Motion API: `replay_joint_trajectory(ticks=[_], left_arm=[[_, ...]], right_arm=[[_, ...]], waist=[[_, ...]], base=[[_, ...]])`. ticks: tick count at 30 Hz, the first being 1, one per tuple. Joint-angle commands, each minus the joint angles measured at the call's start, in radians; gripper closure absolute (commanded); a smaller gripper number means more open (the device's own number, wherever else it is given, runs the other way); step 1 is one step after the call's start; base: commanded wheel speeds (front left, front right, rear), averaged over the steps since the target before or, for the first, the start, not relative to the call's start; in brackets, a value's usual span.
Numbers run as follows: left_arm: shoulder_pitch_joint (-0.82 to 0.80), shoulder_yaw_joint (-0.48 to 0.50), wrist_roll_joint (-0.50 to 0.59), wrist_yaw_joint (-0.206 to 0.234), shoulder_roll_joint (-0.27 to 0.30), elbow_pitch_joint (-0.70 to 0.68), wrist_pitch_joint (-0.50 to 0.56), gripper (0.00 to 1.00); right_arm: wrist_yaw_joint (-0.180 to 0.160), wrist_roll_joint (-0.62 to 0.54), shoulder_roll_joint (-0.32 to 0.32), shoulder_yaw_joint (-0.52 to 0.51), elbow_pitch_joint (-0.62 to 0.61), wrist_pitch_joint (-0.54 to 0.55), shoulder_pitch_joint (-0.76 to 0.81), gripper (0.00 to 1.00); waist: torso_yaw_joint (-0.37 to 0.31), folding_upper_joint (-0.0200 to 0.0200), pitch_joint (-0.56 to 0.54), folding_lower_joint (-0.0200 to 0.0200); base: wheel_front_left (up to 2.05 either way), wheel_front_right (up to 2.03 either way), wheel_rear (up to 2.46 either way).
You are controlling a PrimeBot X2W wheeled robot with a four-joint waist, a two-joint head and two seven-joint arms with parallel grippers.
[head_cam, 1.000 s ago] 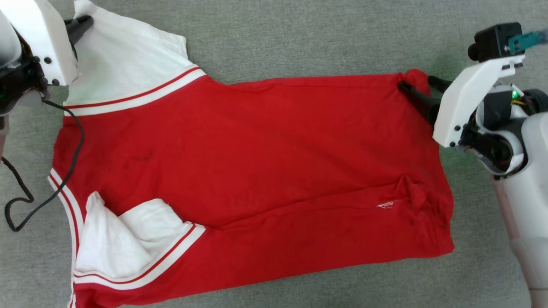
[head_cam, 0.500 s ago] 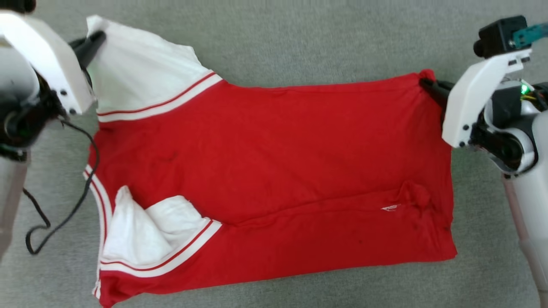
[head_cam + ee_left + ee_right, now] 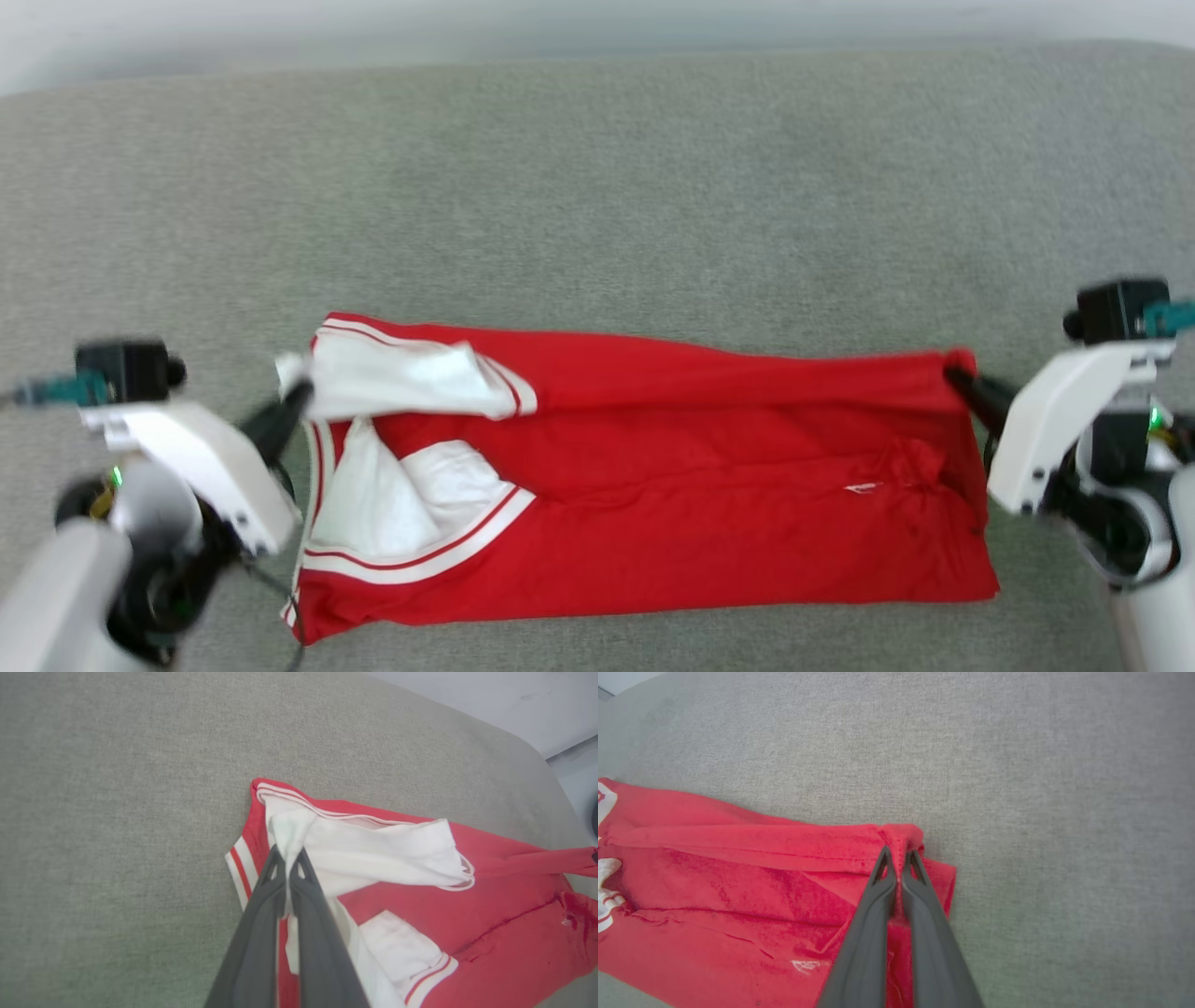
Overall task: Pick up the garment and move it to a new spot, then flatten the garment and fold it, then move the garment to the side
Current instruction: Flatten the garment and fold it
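The garment (image 3: pixel 672 485) is a red T-shirt with white sleeves and striped trim, stretched sideways across the grey surface with its far edge lifted toward me. My left gripper (image 3: pixel 291 397) is shut on the white sleeve (image 3: pixel 292 830) at the garment's left end. At the right end, my right gripper (image 3: pixel 957 375) is shut on the red hem corner (image 3: pixel 901 837). The second white sleeve (image 3: pixel 411 509) lies crumpled on the red body. A small white mark (image 3: pixel 805 966) shows near the hem.
The grey fabric-covered surface (image 3: pixel 597 187) stretches wide behind the garment, with its back edge against a pale wall (image 3: pixel 280 28). A rounded corner of the surface (image 3: pixel 537 756) is visible in the left wrist view.
The right gripper has shut on the hem corner. Both grippers have lifted the garment's far edge and drawn it toward me, folding it over. The head camera has tilted up.
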Motion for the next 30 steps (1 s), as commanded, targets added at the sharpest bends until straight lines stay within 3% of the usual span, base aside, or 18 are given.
replay_joint_trajectory(ticks=[1, 6, 7, 8, 9, 10, 15, 20, 30], left_arm=[[0.041, 0.002, -0.007, 0.011, -0.009, -0.005, -0.017, 1.00], [0.164, -0.013, -0.040, 0.031, -0.052, 0.013, -0.036, 1.00], [0.180, -0.021, -0.048, 0.030, -0.063, 0.024, -0.033, 0.72], [0.180, -0.021, -0.048, 0.030, -0.063, 0.024, -0.033, 0.72], [0.190, -0.025, -0.052, 0.026, -0.073, 0.036, -0.038, 0.31], [0.197, -0.024, -0.056, 0.022, -0.084, 0.045, -0.053, 0.00], [0.196, -0.021, 0.006, 0.025, -0.112, 0.088, -0.173, 0.00], [0.181, -0.006, 0.134, 0.088, -0.144, 0.026, -0.380, 0.00], [0.210, -0.027, 0.344, 0.235, -0.147, -0.166, -0.529, 0.00]], right_arm=[[0.000, 0.004, 0.010, -0.012, -0.007, -0.002, 0.038, 1.00], [0.000, 0.002, 0.036, -0.039, -0.014, -0.004, 0.149, 1.00], [0.000, 0.005, 0.044, -0.045, -0.007, -0.008, 0.166, 0.91], [0.000, 0.005, 0.044, -0.045, -0.007, -0.008, 0.166, 0.91], [0.000, 0.000, 0.045, -0.049, -0.002, -0.014, 0.183, 0.62], [0.000, -0.007, 0.047, -0.051, -0.001, -0.030, 0.192, 0.00], [0.000, -0.009, 0.057, -0.030, 0.012, -0.136, 0.233, 0.00], [0.000, -0.022, 0.044, -0.029, -0.063, -0.292, 0.254, 0.00], [0.000, -0.051, -0.032, -0.154, -0.088, -0.154, 0.241, 0.00]], waist=[[0.016, 0.0000, -0.019, 0.0001], [0.020, 0.0000, -0.034, 0.0001], [0.020, 0.0000, -0.037, 0.0001], [0.020, 0.0000, -0.037, 0.0001], [0.020, 0.0000, -0.040, 0.0001], [0.018, 0.0000, -0.042, 0.0001], [0.013, 0.0000, -0.069, 0.0001], [0.003, 0.0000, -0.134, 0.0001], [0.027, 0.0000, -0.198, 0.0001]], base=[[0.00, 0.00, 0.00], [0.00, 0.00, 0.00], [0.00, 0.00, 0.00], [0.00, 0.00, 0.00], [0.00, 0.00, 0.00], [0.00, 0.00, 0.00], [0.00, 0.00, 0.00], [0.00, 0.00, 0.00], [0.00, 0.00, 0.00]])
